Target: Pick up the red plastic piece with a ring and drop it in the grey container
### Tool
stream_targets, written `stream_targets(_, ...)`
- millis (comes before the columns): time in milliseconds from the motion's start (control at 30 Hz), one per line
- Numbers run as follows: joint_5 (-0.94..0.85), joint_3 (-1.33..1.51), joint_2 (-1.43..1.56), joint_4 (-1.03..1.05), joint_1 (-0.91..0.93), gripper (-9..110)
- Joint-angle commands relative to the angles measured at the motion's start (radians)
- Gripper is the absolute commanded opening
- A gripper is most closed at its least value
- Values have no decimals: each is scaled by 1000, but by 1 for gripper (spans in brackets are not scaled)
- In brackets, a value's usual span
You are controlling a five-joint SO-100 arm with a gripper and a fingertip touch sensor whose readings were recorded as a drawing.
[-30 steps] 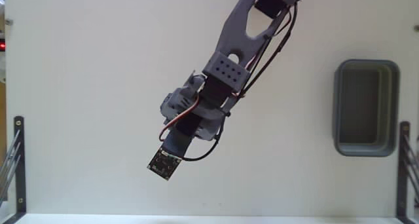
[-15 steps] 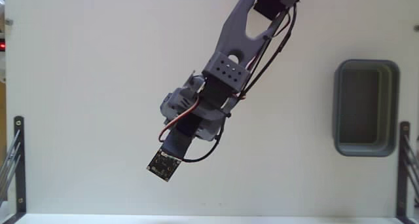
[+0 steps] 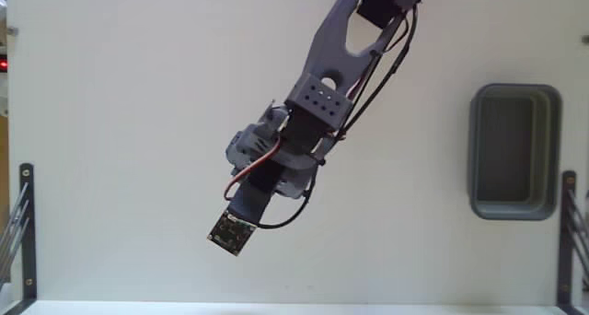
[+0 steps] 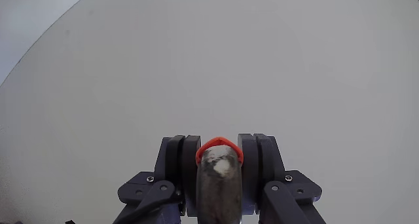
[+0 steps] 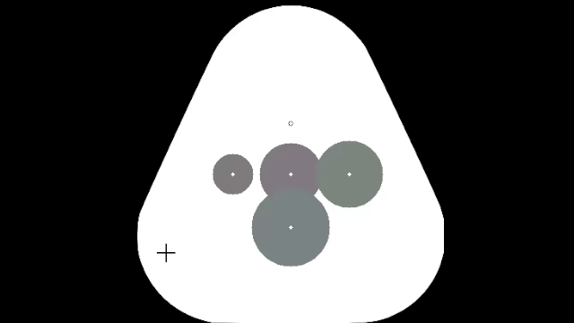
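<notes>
Bright, even, diffuse lighting in both views; white desk [image 3: 138, 149] near overexposed in the fixed view, with only faint soft shadows under the arm [image 3: 317, 94]. Slightly dimmer, grey-toned in the wrist view, with darker falloff toward the lower left corner. Hand [image 4: 219, 160] at the bottom edge soft, out of focus.

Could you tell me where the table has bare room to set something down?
In the fixed view, the table is bare left of the arm, and between arm and grey container. Crowded only beneath the arm.
</notes>
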Motion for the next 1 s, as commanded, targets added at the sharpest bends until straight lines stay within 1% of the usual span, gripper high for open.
stream_targets(0, 2, -47, 50, 10, -33, 28)
stream_targets(467, 2, -29, 82, 24, -231, 28)
stream_targets(967, 2, -1, 129, 43, -521, 28)
